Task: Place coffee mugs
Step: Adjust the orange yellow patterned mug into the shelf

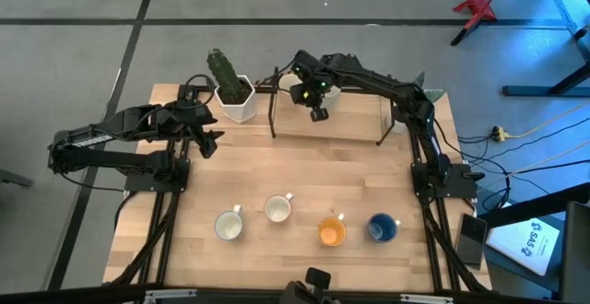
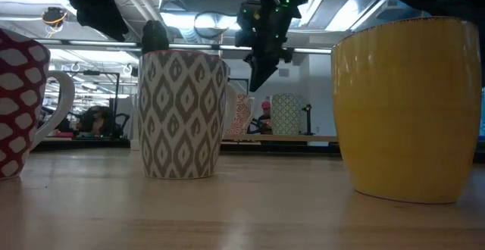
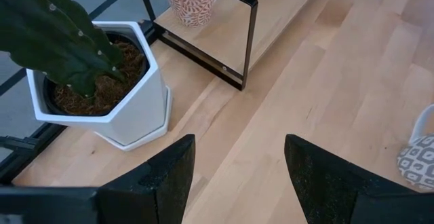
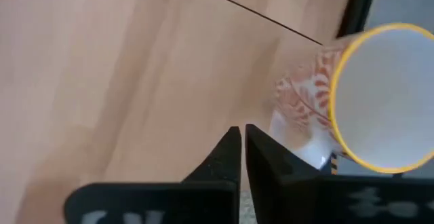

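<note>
A mug with an orange leaf pattern and a yellow rim [image 4: 366,108] stands upright on the left end of the raised wooden shelf [image 1: 350,120]; it also shows in the high view [image 1: 297,90]. My right gripper [image 4: 242,139] hangs shut beside it, pointing steeply down over the shelf, with nothing between its fingers [image 2: 261,72]. My left gripper [image 3: 237,176] waits open above the table near the cactus pot [image 1: 235,97]. Two white mugs [image 1: 229,226] [image 1: 278,209], an orange mug [image 1: 332,232] and a blue mug [image 1: 383,228] stand in a row near the front edge.
The shelf rests on a black metal frame [image 3: 247,41] along the far edge. The white hexagonal cactus pot [image 3: 102,95] stands at the far left. In the low view the grey patterned mug [image 2: 182,114] and the yellow-looking mug [image 2: 409,106] fill the foreground.
</note>
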Controlling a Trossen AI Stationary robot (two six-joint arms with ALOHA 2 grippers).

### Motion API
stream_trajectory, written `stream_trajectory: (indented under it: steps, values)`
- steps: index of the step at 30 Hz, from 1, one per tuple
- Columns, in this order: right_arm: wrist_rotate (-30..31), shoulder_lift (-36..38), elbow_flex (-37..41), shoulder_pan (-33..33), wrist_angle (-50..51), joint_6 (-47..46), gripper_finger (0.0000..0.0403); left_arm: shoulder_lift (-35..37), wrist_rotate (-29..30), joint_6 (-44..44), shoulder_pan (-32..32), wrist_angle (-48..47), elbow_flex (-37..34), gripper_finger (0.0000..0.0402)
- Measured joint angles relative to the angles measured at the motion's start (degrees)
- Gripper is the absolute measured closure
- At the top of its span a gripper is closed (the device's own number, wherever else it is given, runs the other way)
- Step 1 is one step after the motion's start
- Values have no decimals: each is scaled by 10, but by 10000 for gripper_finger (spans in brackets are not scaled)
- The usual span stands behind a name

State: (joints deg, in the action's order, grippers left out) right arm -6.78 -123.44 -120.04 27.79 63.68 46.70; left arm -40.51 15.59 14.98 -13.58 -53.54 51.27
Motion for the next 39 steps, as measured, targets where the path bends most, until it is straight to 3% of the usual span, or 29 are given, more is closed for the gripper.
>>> stream_trajectory:
  steps: [5, 14, 32, 39]
  values:
    - [67, 0, 11, 0, -26, 1, 397, 0, 0, 0, 0, 0, 0, 179]
    - [31, -15, 11, 3, -27, -26, 402, 0, 0, 12, 0, 0, 0, 179]
    - [163, -17, 10, 7, -42, -30, 402, 0, 0, 9, 0, 0, 0, 179]
    - [182, -17, 10, 7, -46, -36, 402, 0, 0, 9, 0, 0, 0, 179]
